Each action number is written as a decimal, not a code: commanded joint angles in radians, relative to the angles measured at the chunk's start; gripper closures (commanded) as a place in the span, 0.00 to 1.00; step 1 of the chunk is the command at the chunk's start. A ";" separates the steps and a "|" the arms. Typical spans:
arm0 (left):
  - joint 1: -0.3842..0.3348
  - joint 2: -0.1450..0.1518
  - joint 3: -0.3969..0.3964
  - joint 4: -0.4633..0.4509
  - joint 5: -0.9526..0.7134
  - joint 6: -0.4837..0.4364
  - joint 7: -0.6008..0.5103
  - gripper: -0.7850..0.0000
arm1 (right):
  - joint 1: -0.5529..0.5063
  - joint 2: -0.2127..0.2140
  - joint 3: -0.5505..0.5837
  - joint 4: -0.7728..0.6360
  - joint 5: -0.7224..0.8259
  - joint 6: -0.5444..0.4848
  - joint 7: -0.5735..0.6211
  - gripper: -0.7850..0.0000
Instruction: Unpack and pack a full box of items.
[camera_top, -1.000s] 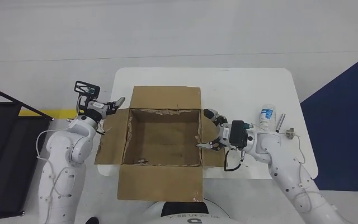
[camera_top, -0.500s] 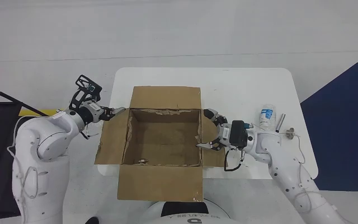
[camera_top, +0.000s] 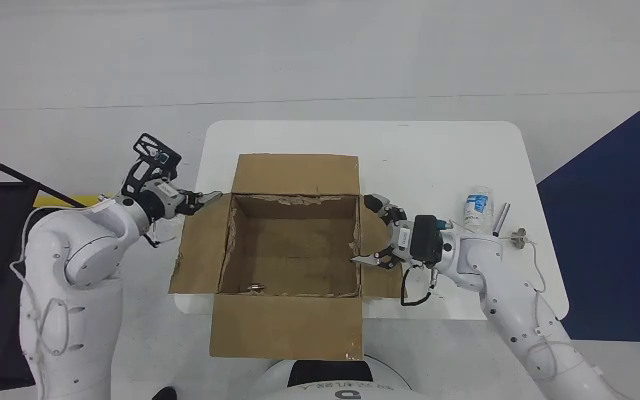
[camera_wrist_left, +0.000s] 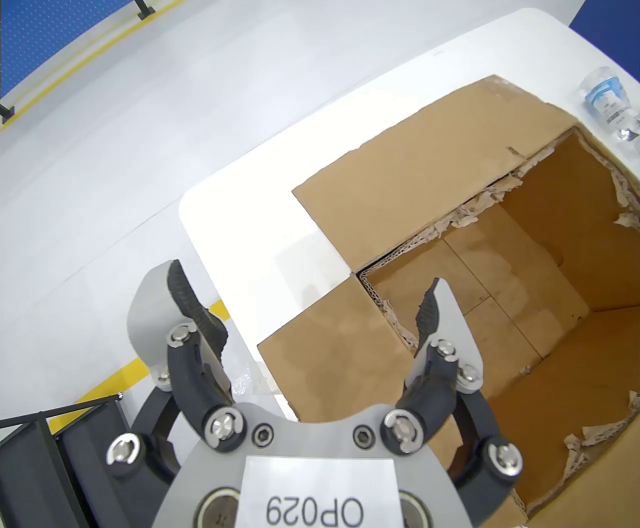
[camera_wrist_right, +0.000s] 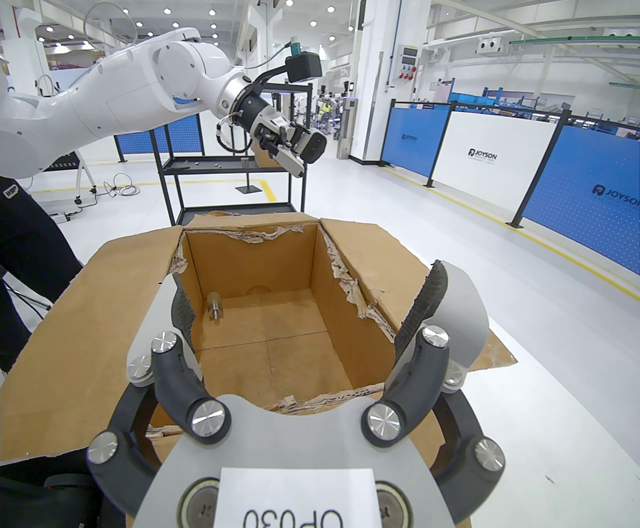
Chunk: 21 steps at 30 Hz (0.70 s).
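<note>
Brown corrugated cardboard box (camera_top: 295, 175) stands at the front left of the white table (camera_top: 430, 150), all four flaps folded outward and lying flat. The inner rims are ragged, with torn paper liner hanging along the upper edges. The walls and floor are plain and matte, and the floor shows its seam lines.

One item lies in the box: a small cylindrical metal part (camera_wrist_right: 216, 305), on the floor against the near wall.

On the table to the right of the box lies a clear plastic water bottle (camera_top: 478, 208) with a blue label. Just beside it are a short metal rod (camera_top: 500, 218) and a small metal fitting (camera_top: 517, 237).

Left gripper (camera_wrist_left: 305, 280) hovers over the far end of the left flap, fingers spread wide, nothing between its ribbed black pads. Right gripper (camera_wrist_right: 307, 285) hangs at the rim of the right wall, facing into the box, likewise spread and holding nothing.

Compared with one second ago, the left arm has drawn outward and its gripper has risen slightly. The right arm, box and loose items are unchanged.
</note>
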 joint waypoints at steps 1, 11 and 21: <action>0.013 0.006 -0.011 -0.001 0.052 -0.056 0.014 0.00 | 0.000 0.000 0.000 0.000 0.000 0.000 -0.001 0.00; 0.051 0.105 0.013 -0.021 0.055 -0.327 0.057 0.00 | 0.000 0.000 0.000 0.000 0.000 0.000 -0.001 0.00; 0.079 0.306 0.046 -0.081 -0.152 -0.327 0.057 0.00 | 0.000 0.000 0.000 0.000 0.000 0.000 -0.001 0.00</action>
